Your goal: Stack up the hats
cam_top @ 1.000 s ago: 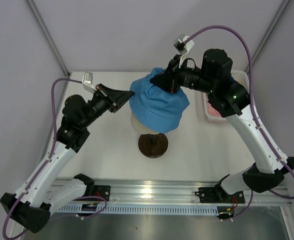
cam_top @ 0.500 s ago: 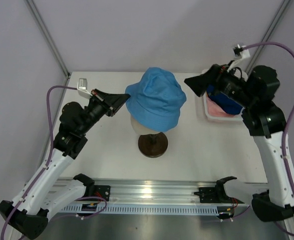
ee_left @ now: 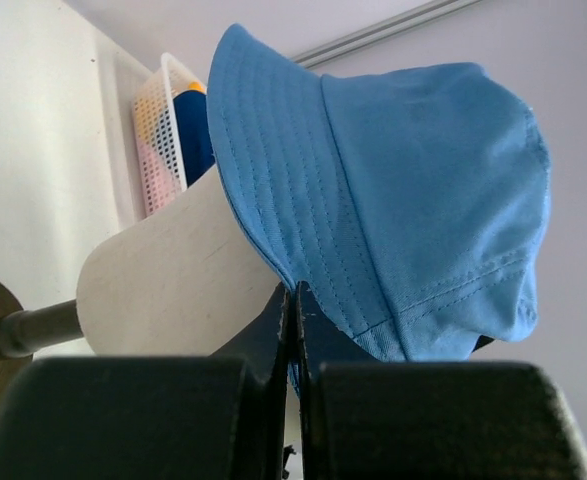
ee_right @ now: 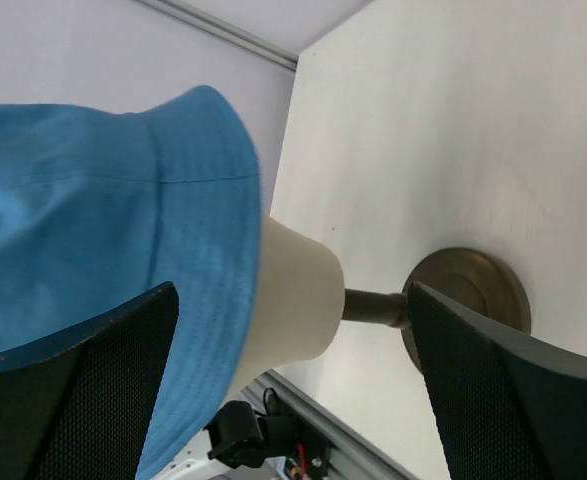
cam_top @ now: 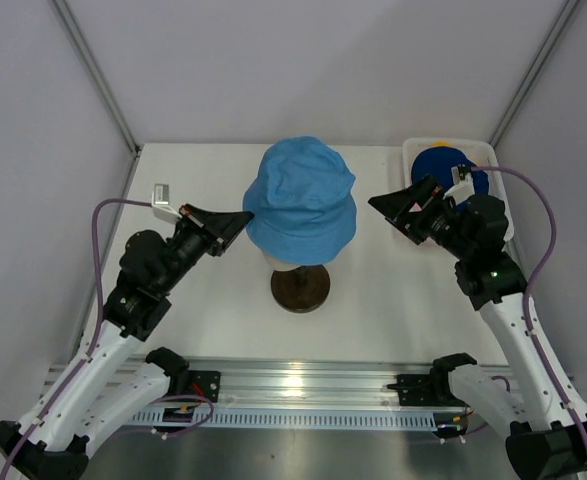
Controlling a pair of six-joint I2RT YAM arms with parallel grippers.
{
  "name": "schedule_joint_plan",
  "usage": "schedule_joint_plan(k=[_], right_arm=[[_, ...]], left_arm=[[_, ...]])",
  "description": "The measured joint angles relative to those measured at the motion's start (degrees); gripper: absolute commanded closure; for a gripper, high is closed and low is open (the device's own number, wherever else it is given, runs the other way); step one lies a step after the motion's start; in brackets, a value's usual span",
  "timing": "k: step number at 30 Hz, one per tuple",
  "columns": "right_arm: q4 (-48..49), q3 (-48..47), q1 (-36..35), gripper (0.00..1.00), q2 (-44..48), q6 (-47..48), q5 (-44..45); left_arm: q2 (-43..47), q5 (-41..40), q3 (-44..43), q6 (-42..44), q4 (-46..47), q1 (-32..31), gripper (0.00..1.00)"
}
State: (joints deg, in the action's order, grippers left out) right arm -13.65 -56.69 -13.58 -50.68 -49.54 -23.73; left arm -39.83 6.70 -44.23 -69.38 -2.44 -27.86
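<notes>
Topping one mannequin head (ee_left: pixel 163 275) sits one blue hat (cam_top: pixel 301 200).

Light blue hat (cam_top: pixel 301 195): soft bucket hat, floppy brim with rows of stitching. Sits crown-up over mannequin head (ee_left: pixel 173 280), brim drooping all round, cream of head showing under it. Brim edge on my left side pinched in my left gripper (ee_left: pixel 295 292), fingers closed on fabric.

Navy hat (cam_top: pixel 451 165): bunched in white mesh basket (cam_top: pixel 413 150), far right of table. Sliver of yellow-orange hat (ee_left: pixel 195 88) beside it. Pink hat (ee_left: pixel 157 172) shows only through mesh wall and in a small patch from above, shape unclear.
</notes>
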Motion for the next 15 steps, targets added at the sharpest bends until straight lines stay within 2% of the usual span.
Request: schedule_joint_plan(k=[4, 8, 15], right_arm=[[2.93, 5.03, -0.24, 0.06, 0.20, -6.05, 0.83], [10.21, 8.48, -1.66, 0.11, 2.05, -11.32, 1.38], [18.82, 10.73, -6.49, 0.15, 2.10, -16.87, 4.07]], left_arm=[[0.79, -1.68, 1.29, -0.07, -0.04, -1.40, 0.99], [1.09, -3.15, 1.77, -0.07, -0.09, -2.58, 0.99], [1.64, -5.09, 1.79, -0.09, -0.44, -3.78, 0.99]])
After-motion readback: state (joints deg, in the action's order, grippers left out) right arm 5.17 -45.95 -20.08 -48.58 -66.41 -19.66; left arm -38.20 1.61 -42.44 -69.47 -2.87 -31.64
